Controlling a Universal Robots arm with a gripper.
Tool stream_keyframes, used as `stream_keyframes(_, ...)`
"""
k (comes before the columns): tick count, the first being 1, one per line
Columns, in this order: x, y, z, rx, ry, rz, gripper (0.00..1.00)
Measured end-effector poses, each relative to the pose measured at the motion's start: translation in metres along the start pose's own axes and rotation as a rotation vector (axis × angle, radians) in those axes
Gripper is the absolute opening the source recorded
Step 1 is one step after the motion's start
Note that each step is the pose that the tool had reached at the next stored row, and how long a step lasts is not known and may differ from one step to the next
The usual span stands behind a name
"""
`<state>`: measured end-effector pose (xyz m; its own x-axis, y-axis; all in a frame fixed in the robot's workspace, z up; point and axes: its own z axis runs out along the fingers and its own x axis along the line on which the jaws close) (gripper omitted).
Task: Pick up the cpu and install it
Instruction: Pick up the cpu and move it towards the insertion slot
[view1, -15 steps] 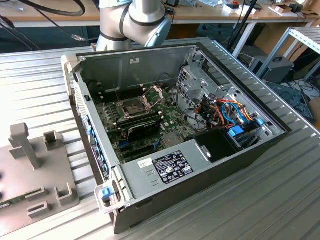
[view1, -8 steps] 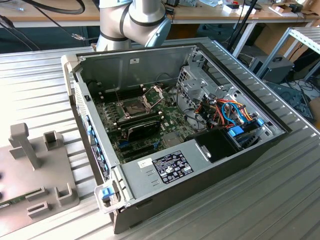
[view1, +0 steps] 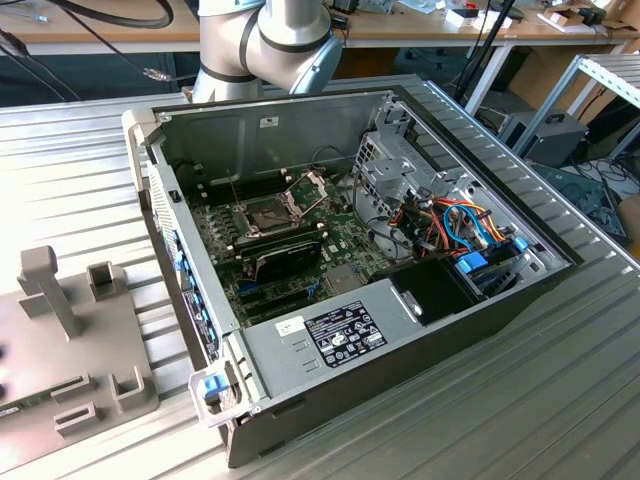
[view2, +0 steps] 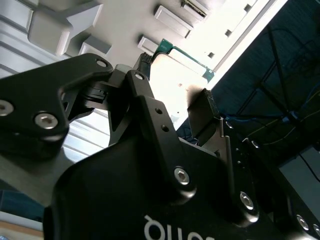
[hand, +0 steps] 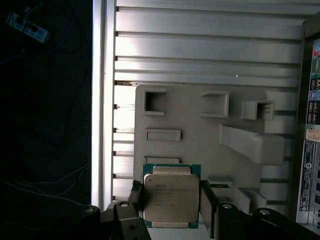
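In the first wrist view the cpu (hand: 171, 197), a flat square chip with a silver-grey top and a green rim, sits between my gripper (hand: 171, 199) fingers over the grey fixture plate (hand: 190, 125). One black finger (hand: 136, 196) presses one edge and the other presses the opposite edge. The second wrist view shows the gripper (view2: 176, 77) from behind, with the cpu's green rim (view2: 192, 62) between its tips. The chip hangs well above the plate. The socket (view1: 270, 212) on the green motherboard (view1: 345, 240) stands with its hinged plate (view1: 308, 188) raised.
The open computer case (view1: 330, 335) lies on the ribbed metal table (view1: 560, 400), with a long black card (view1: 285, 258), a drive cage and coloured cables (view1: 450, 225) inside. The fixture plate (view1: 60, 340) with raised blocks lies at the exterior view's left. The arm's body (view1: 270, 40) stands behind the case.
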<state>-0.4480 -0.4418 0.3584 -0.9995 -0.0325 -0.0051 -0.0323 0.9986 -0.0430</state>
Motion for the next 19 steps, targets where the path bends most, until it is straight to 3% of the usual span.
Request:
stream_keyframes(5,-0.0053,-0.0002,0.0001,0.0000,-0.0001,0.000,0.55)
stream_keyframes(19,-0.0292,-0.0010,0.0003,-0.0001,-0.0002,0.000,0.55)
